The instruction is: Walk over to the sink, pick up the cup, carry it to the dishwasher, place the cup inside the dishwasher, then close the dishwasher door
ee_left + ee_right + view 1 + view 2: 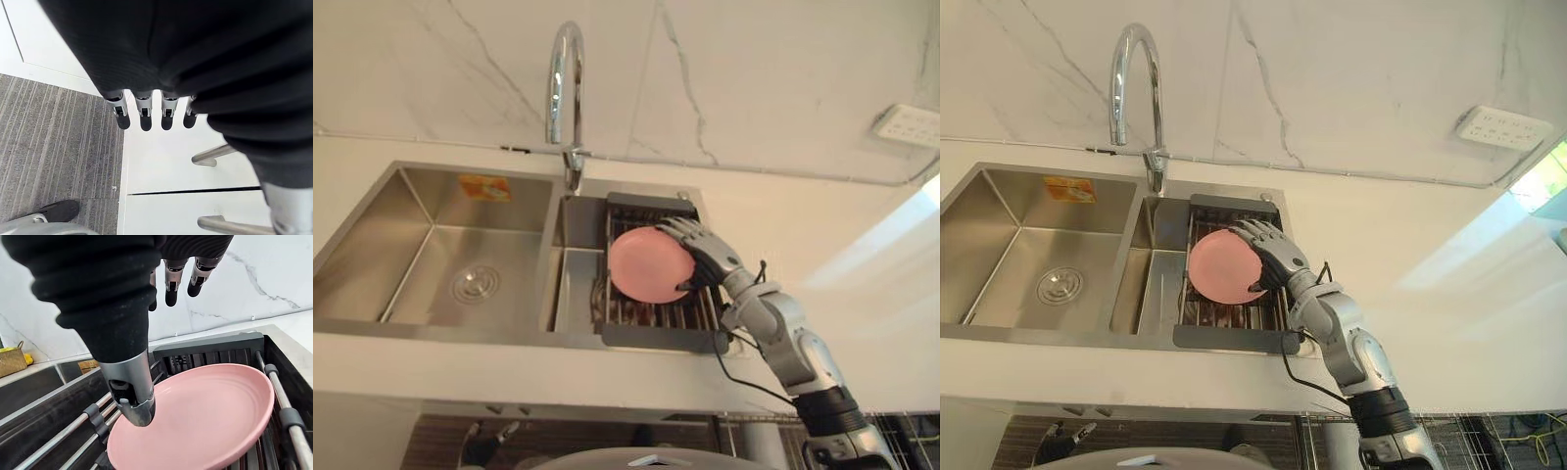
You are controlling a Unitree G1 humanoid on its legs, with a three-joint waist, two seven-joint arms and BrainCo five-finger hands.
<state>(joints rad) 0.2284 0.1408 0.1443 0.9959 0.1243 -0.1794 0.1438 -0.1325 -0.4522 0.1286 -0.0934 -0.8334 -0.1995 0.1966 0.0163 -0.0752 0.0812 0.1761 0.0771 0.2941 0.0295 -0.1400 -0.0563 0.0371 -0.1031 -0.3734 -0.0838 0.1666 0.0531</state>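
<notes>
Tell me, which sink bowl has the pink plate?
The smaller right basin: its dark rack carries the pink plate, by the right hand. The bigger left basin shows a drain.

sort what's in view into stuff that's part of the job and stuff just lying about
For the job:
- pink plate, tilted in the rack
- right hand, open at the plate's edge
- sink

Just about:
- tap
- wall socket
- basket
- left hand, hanging open by the drawer handles

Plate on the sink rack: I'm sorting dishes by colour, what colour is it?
The plate is plain pink, clearest in the right wrist view.
</notes>
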